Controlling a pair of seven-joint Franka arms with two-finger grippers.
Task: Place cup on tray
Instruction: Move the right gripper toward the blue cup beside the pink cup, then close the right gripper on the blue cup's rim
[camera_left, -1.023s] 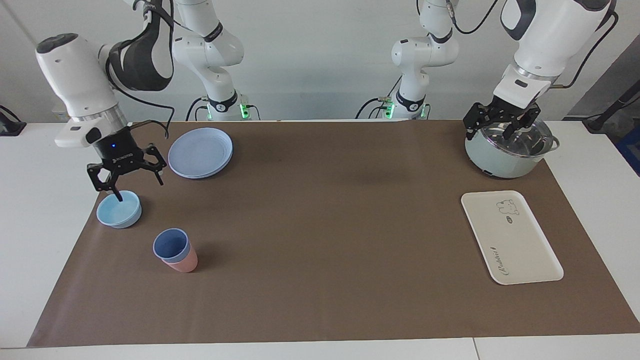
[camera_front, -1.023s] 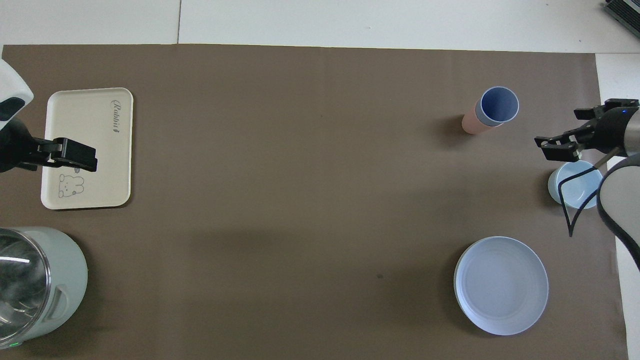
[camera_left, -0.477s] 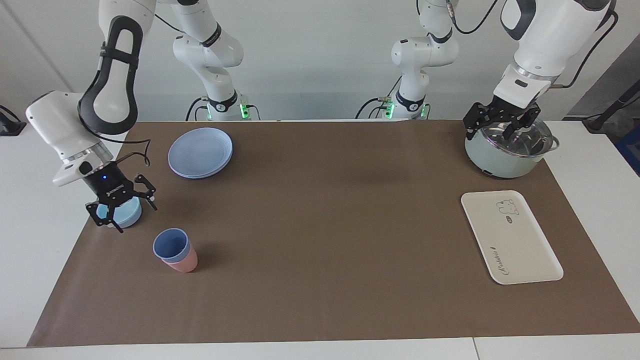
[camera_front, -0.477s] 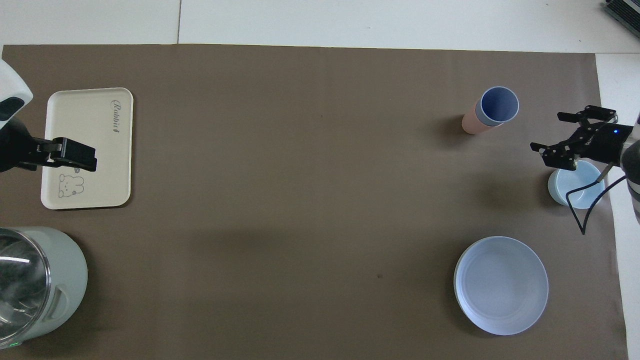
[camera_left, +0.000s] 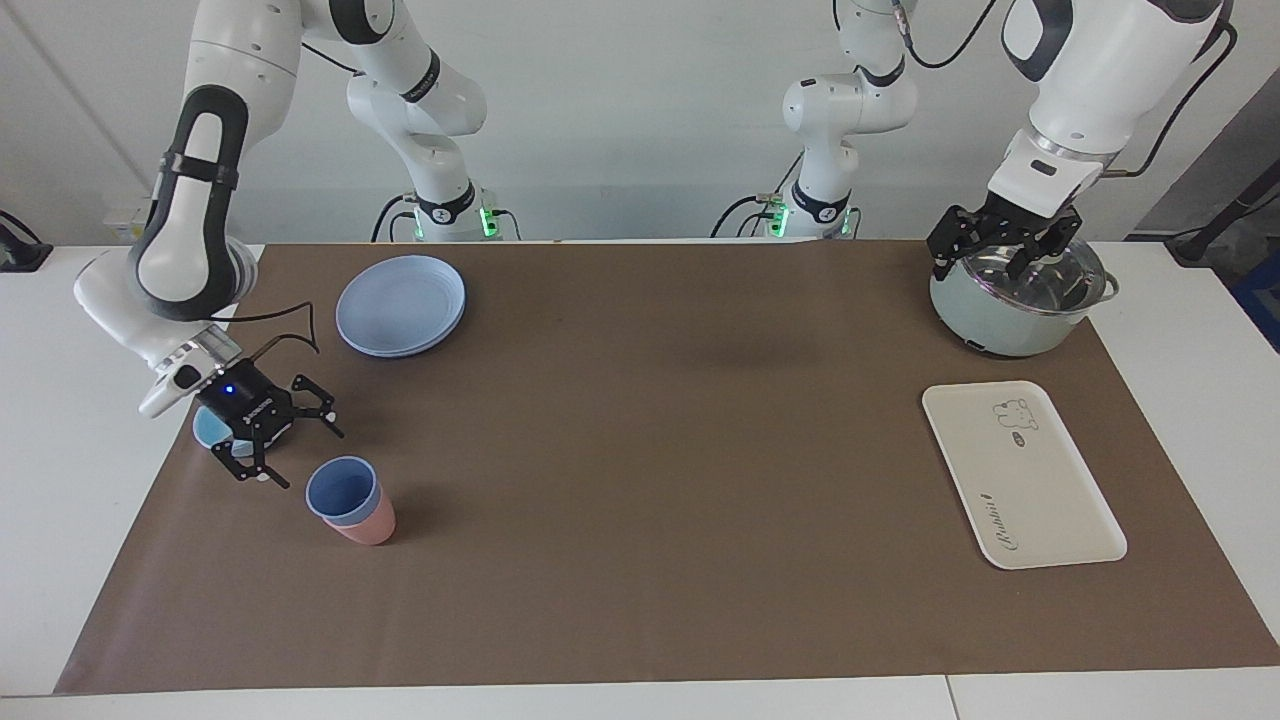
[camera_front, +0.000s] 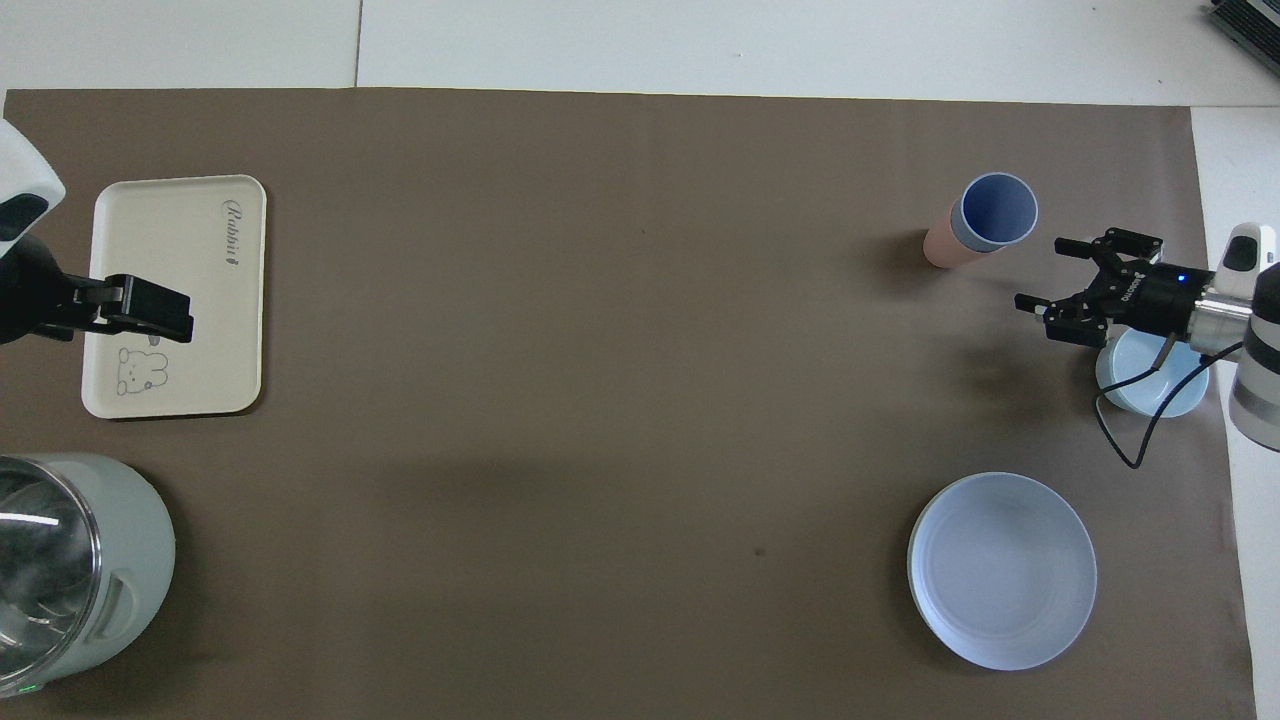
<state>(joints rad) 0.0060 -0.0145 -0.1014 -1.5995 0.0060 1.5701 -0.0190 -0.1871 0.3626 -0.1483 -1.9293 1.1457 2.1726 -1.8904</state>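
- The cup (camera_left: 341, 493): a small matte medium-blue tumbler, tapered and without a handle, nested upright in a pink cup (camera_left: 366, 525) of like size. The pair stands on the brown mat (camera_left: 640, 560) toward the right arm's end of the table, unmoved over the last second.
- Right gripper (camera_left: 292, 446): a second ago it hung over the light-blue bowl (camera_left: 210, 430); it has since dropped low and swung toward the cup. Its jaws are spread wide and hold nothing, and it sits just beside the cup without touching it. Judged: the approach is nearly done, and the grasp comes next.
- A concern, as judgement: the blue cup may lift the pink one with it, since the two are nested.
- The tray (camera_left: 1040, 500): flat, cream-white, rectangular with rounded corners, with a bear drawing and cursive lettering. It lies well apart from the cup, toward the left arm's end, and carries nothing.
- Left gripper (camera_left: 985, 258): waits high up by the tray, jaws released, unchanged.
- A round blue plate (camera_left: 401, 305) lies nearer to the robots than the cup.
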